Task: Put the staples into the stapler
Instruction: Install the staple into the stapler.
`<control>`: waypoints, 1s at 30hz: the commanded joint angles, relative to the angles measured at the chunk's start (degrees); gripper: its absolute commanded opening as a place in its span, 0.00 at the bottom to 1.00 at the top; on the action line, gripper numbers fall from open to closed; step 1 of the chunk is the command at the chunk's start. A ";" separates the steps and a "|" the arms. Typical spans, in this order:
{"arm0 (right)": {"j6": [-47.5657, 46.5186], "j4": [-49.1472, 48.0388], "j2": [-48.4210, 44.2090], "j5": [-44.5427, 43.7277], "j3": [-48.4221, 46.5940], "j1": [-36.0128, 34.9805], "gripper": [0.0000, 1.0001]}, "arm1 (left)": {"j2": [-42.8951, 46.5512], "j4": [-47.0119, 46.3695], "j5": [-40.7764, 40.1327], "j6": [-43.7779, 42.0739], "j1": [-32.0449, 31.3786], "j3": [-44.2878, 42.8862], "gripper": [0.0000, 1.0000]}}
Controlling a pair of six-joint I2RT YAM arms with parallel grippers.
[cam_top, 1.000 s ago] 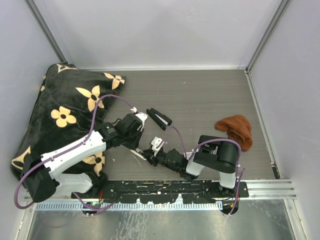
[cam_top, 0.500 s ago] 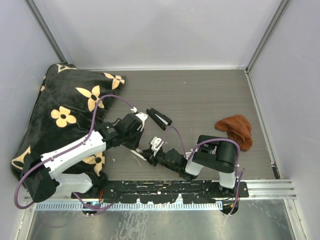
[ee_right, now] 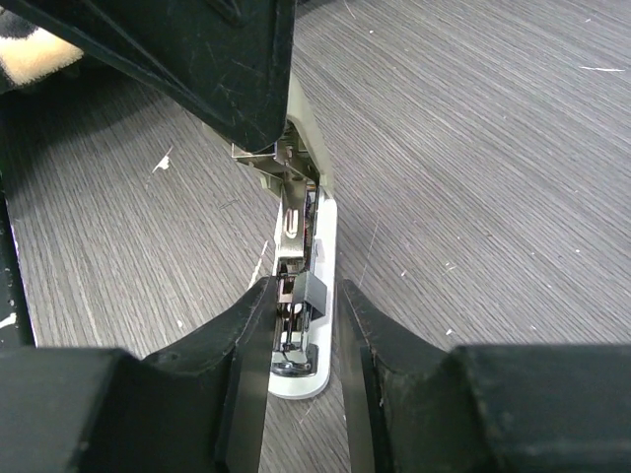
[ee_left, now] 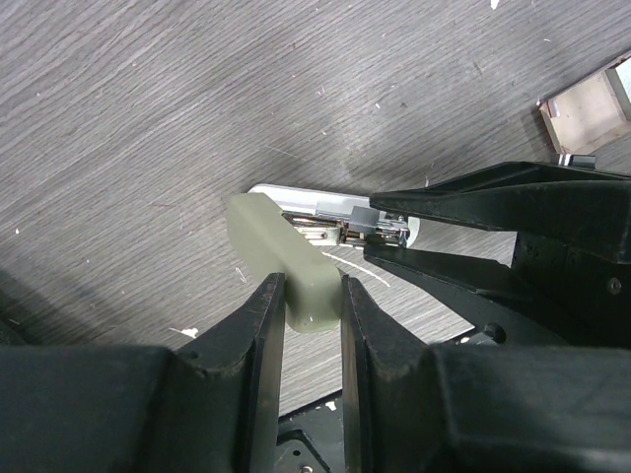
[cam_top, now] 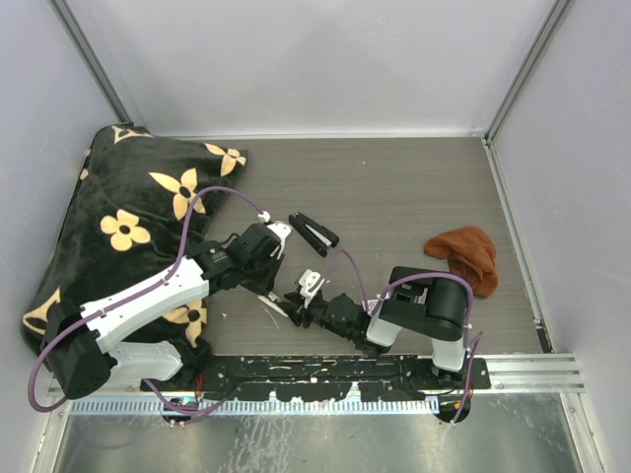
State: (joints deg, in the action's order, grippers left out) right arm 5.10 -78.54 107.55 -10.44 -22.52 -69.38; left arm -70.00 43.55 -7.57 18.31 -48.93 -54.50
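Your left tool [ee_left: 308,284] is closed on the stapler [ee_left: 288,258]: both fingers [ee_left: 264,325] press the sides of its cream-green top at the lower middle of the left wrist view, with the jaws only as far apart as that top is wide. The top is swung away from the white base, so the metal channel lies bare between them. Your right tool [ee_right: 303,288] is partly open around the other end. In the right wrist view its fingers stand open around the channel at the lower centre, and the channel and a dark block in it show in the slot between. In the top view the two tools meet low and centre-left on the desk [cam_top: 414,187]. A small open cardboard box [ee_left: 584,103] sits at the upper right of the left wrist view. The staples [ee_left: 569,158] seem to be the silvery bit touching its lower edge, too small to be sure. You cannot tell whether any strip lies in the channel.
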 commanded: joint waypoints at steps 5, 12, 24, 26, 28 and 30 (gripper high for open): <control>1.68 -5.42 -6.11 -0.84 2.63 -0.40 0.43 | 0.65 -1.01 2.23 -0.29 0.05 -2.61 0.00; 6.87 5.56 -15.97 -4.80 1.80 0.86 0.51 | 0.86 -1.33 2.70 -0.69 0.02 -2.10 0.00; 30.40 35.03 -25.31 6.01 -1.65 10.85 0.52 | 3.96 -6.16 7.10 -3.94 0.06 2.32 0.00; 33.47 36.37 -25.76 8.94 -1.69 11.65 0.51 | 4.08 -6.07 7.71 -4.44 0.04 2.30 0.00; 36.80 37.91 -25.83 11.27 -2.08 13.08 0.52 | 4.03 -5.61 8.26 -5.00 0.01 2.01 0.00; 39.44 38.40 -25.13 13.91 -2.76 14.19 0.52 | 3.91 -4.97 8.76 -5.66 0.01 1.66 0.00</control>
State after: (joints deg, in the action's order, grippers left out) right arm 35.81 -43.44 83.48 -2.85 -22.39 -57.10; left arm -67.24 40.66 -3.07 14.04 -48.93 -52.14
